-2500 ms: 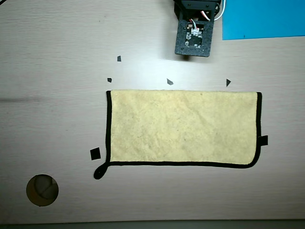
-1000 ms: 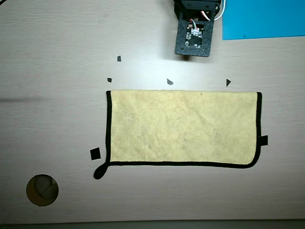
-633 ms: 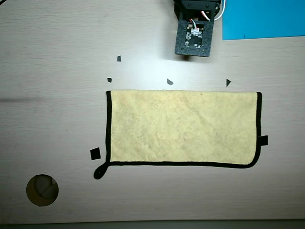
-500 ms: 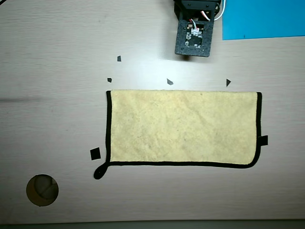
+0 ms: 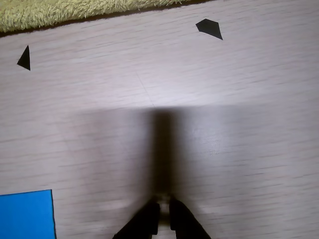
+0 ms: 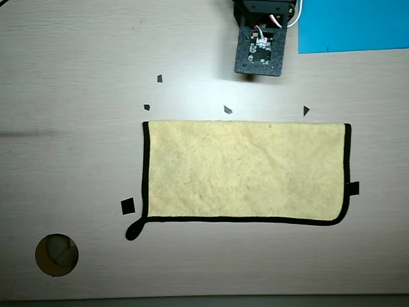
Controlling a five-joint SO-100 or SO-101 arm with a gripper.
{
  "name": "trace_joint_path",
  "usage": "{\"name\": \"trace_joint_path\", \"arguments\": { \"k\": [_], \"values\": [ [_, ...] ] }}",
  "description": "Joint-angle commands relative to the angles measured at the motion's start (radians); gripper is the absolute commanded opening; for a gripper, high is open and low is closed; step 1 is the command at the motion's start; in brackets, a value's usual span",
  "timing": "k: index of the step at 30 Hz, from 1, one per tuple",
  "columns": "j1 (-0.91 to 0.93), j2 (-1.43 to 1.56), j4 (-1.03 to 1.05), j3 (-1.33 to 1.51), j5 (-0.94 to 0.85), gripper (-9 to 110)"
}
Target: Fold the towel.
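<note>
Between your gripper (image 5: pixel 163 209) and the towel (image 6: pixel 246 171) you have bare table (image 6: pixel 77 77), marked only by flat black tape bits (image 6: pixel 227 109) that block nothing; the towel itself lies flat, with open wood on its left, right and near sides in the overhead view; the blue sheet (image 6: pixel 353 25) lies flat beside the arm at the top right; a round hole (image 6: pixel 57 254) sits in the table at the bottom left, well apart from the towel.

towel (image 6: pixel 246 171) on table (image 6: pixel 77 77)
</note>
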Motion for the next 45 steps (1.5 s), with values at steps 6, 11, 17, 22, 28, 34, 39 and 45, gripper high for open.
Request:
{"name": "trace_joint_path", "arguments": {
  "k": [6,11,17,22,28,34,39,45],
  "values": [
    [0.021,-0.003,0.003,0.040,-0.023,1],
    [0.017,-0.003,0.003,0.040,-0.023,1],
    [0.008,-0.003,0.005,0.040,-0.044,0],
    [0.025,-0.003,-0.005,0.040,0.061,0],
    [0.137,-0.017,-0.207,0.032,0.293,2],
    [0.293,-0.411,-0.474,-0.229,0.534,10],
    [0.388,-0.792,-0.592,-0.492,0.687,11],
    [0.459,-1.127,-0.620,-0.752,0.879,10]
  ]
}}
